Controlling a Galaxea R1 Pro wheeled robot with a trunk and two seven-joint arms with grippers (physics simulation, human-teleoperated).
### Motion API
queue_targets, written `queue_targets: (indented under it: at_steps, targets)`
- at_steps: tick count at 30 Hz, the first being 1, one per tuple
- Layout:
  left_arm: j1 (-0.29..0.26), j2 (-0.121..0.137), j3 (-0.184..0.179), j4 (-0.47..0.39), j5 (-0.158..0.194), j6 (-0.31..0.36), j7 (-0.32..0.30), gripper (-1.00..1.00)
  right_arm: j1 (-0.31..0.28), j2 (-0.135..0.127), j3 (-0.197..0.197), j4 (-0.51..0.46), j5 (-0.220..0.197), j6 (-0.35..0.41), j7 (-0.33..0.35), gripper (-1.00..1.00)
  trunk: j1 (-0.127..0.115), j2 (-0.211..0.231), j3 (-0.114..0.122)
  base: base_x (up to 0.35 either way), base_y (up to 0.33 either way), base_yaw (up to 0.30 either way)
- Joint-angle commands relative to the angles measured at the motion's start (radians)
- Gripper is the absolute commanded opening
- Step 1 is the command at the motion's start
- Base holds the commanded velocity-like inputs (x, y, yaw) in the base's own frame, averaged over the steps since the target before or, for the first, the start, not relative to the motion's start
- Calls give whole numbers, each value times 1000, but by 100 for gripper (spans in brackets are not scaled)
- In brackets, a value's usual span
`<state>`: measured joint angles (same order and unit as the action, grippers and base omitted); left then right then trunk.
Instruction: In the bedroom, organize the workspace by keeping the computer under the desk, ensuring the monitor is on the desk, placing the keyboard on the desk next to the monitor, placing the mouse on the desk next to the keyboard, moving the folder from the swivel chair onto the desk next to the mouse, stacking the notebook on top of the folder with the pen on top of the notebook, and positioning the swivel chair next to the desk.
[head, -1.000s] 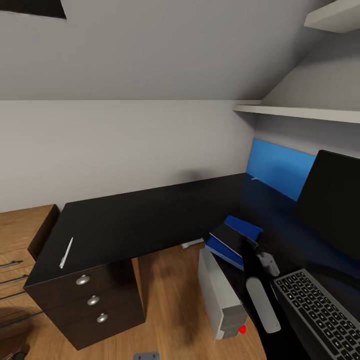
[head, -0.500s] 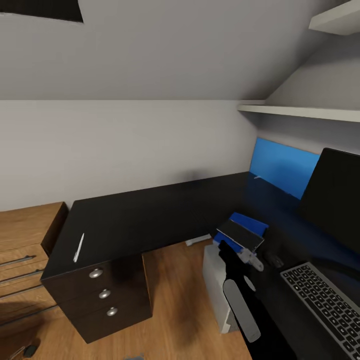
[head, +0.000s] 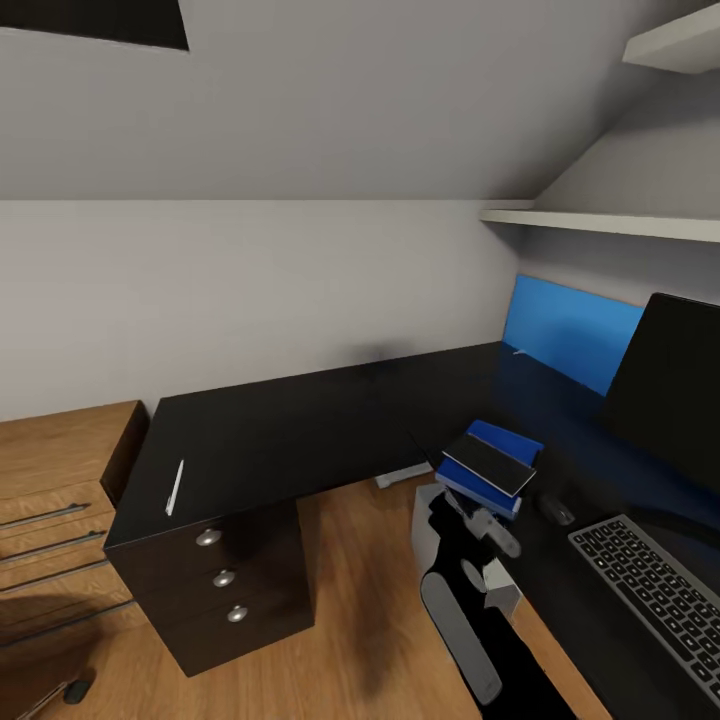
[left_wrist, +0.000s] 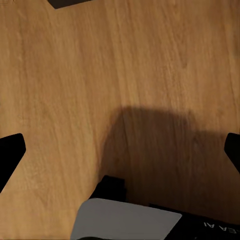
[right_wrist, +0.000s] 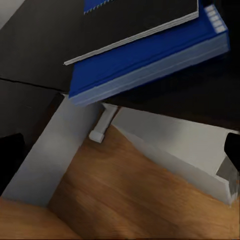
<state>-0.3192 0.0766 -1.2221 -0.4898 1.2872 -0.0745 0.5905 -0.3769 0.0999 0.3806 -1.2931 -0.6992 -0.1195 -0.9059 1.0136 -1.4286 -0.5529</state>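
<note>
In the head view, we face a glossy black L-shaped table (head: 330, 420) under a sloped grey ceiling in the bedroom. A thin white-silver pen (head: 175, 487) lies near its left end, above the black drawer unit with round silver knobs (head: 222, 577). Well apart, on the right wing, a dark notebook (head: 490, 462) sits on the bright-blue folder (head: 520, 440), beside a small black mouse (head: 553, 511), a grey-keyed keyboard (head: 665, 597) and a wide black monitor (head: 672, 385). Our judgement: the pen is what we fetch next, so we should roll left, descend squarely over it and pinch it at mid-length. The right arm (head: 460, 600) hangs in front of the folder; its gripper's state we cannot tell.

In the left wrist view, light wood plank floor (left_wrist: 100, 75) lies below, with the left gripper's dark fingertips (left_wrist: 10, 150) spread wide and empty.

In the right wrist view, the folder's edge overhangs the white-grey computer case (right_wrist: 170, 145) under the table.
</note>
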Motion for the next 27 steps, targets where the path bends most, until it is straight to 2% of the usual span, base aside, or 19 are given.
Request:
queue_targets:
  at_steps: [1, 5, 8, 15, 17, 22, 27]
  targets:
    - [-1, 0, -8, -1, 12, -16, 4, 100, -2, 1, 15, 25, 8, 18, -2, 100, 0, -1, -1, -2, 3, 0]
    - [0, -1, -8, 0, 13, -31, 3, 100, -15, 8, 35, 103, 43, 188, 4, 100, 0, -1, -1, -1, 1, 0]
    - [0, -1, -8, 1, 14, -35, 3, 100, -59, 12, 40, 157, 53, 322, 25, 100, 0, -1, -1, 0, 0, 0]
    - [-1, -1, -9, 6, 14, -36, 3, 100, -81, 13, 54, 166, 58, 362, 76, 100, 0, -1, -1, 0, 0, 0]
    - [0, -1, -9, 7, 14, -36, 3, 100, -83, 13, 69, 162, 59, 359, 81, 100, 0, -1, -1, 0, 0, 0]
    - [0, -1, -8, 9, 14, -44, 3, 100, -85, 12, 136, 161, 62, 344, 86, 100, 0, -1, -1, 0, 0, 62]
    - [0, -1, -8, 10, 15, -49, 3, 100, -85, 13, 165, 164, 67, 341, 87, 100, 0, -1, -1, 0, 0, 148]
